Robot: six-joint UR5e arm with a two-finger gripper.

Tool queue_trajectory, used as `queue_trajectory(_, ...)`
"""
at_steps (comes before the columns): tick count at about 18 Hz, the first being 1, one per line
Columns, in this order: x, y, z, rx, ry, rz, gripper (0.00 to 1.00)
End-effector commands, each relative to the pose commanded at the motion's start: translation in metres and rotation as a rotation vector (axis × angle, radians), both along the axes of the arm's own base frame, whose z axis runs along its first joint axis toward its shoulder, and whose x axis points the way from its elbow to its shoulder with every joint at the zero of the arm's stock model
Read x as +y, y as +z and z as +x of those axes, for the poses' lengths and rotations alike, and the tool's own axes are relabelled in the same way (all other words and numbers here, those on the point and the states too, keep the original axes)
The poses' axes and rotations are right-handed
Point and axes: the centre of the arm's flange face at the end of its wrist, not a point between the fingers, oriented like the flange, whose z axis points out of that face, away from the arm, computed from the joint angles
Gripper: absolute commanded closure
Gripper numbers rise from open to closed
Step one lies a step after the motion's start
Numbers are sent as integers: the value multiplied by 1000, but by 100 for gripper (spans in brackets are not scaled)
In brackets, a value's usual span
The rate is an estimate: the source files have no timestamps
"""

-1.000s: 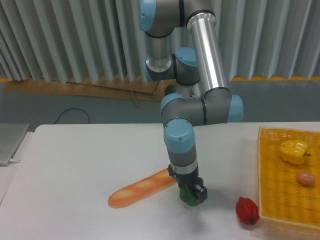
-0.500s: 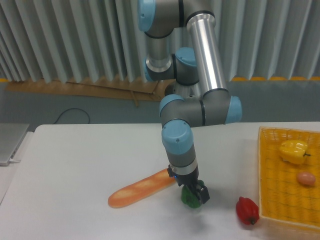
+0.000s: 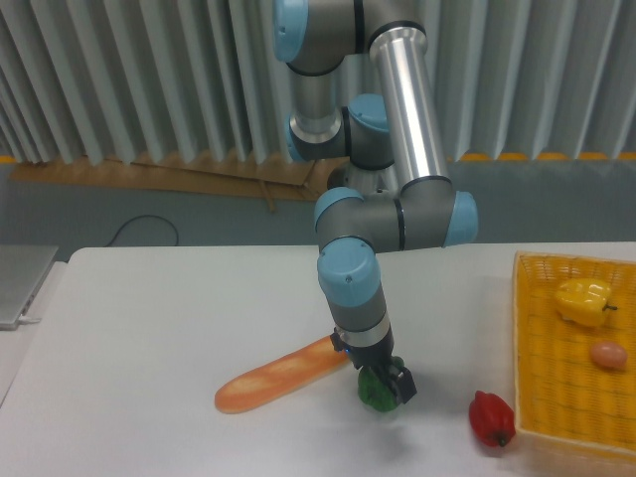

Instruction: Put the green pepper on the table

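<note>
Camera view: end effector [image 3: 384, 387] low over the white surface [image 3: 149, 328], fingers open around the green pepper [image 3: 375, 391], seemingly touching or just above the tabletop, beside the tip of a baguette [image 3: 283, 374]. Red pepper [image 3: 492, 418] near to the right, just outside the yellow basket [image 3: 527, 348] holding a yellow pepper [image 3: 584, 301]. Likely light, firm and glossy, so somewhat slippery; best gripped across the lobed body.

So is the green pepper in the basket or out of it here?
Out: the green pepper sits between the gripper fingers over the table, left of the basket.
</note>
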Motion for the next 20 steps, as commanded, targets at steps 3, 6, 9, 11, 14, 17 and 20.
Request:
queue_trajectory(3, -17, 36, 4, 31, 8, 31, 0)
queue_trajectory(6, -26, 46, 0, 43, 11, 37, 0)
queue_trajectory(9, -25, 46, -1, 49, 8, 41, 0)
queue_trajectory(11, -24, 60, 2, 60, -18, 62, 0)
queue_trajectory(14, -37, 91, 19, 66, -130, 75, 0)
queue_trajectory(17, -46, 98, 38, 31, -266, 53, 0)
queue_trajectory(20, -58, 100, 47, -29, -454, -12, 0)
